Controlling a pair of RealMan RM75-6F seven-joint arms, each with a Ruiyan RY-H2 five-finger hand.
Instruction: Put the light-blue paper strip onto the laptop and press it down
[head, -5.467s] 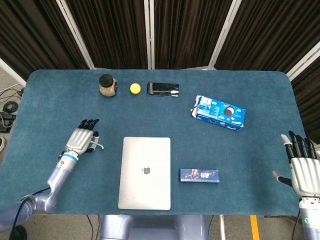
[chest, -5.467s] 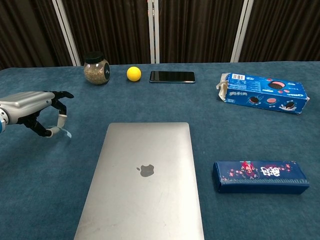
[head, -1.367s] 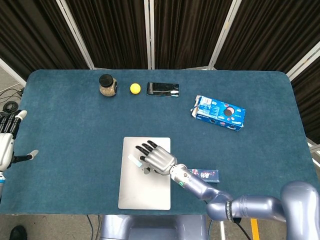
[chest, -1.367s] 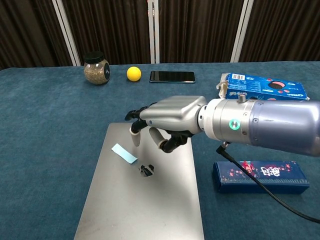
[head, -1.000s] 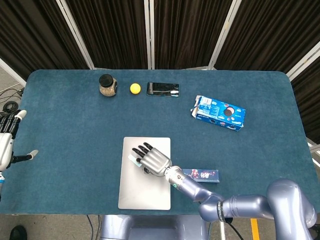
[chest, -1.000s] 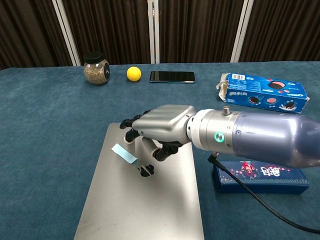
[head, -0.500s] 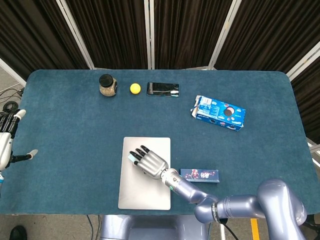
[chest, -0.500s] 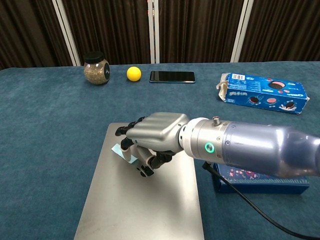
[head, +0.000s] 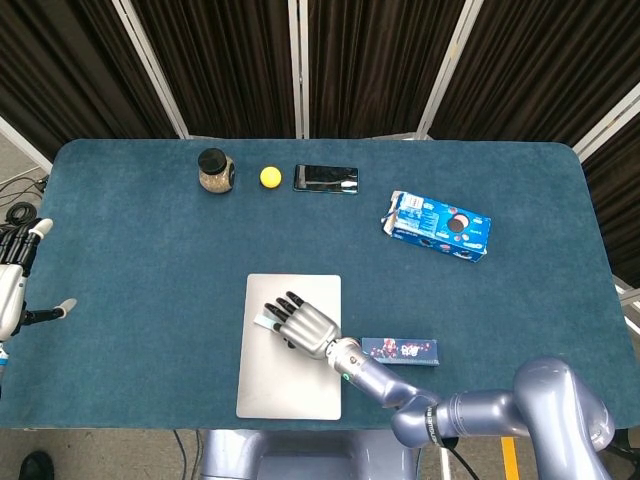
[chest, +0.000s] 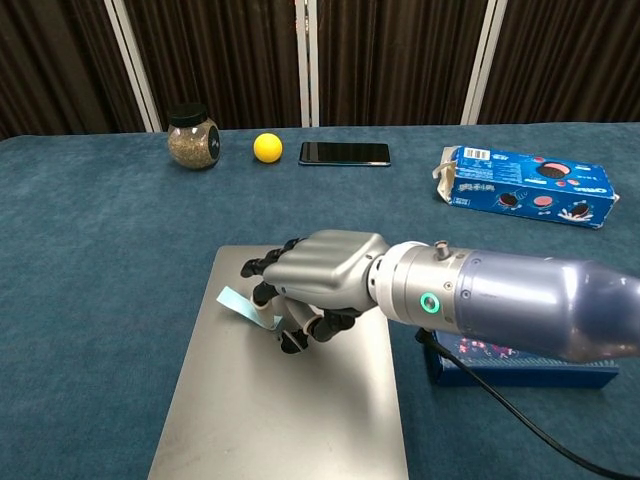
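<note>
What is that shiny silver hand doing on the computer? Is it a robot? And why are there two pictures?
Yes, it is a robot with two arms and metal hands. One camera looks down from its head, the other looks forward from its chest, so you see the same table twice. The right hand rests over a closed silver laptop, its fingers on a light-blue paper strip lying on the lid. The left hand waits open at the table's edge, holding nothing. On the blue table are also a jar, a yellow ball, a phone, a cookie box and a dark blue box.
</note>
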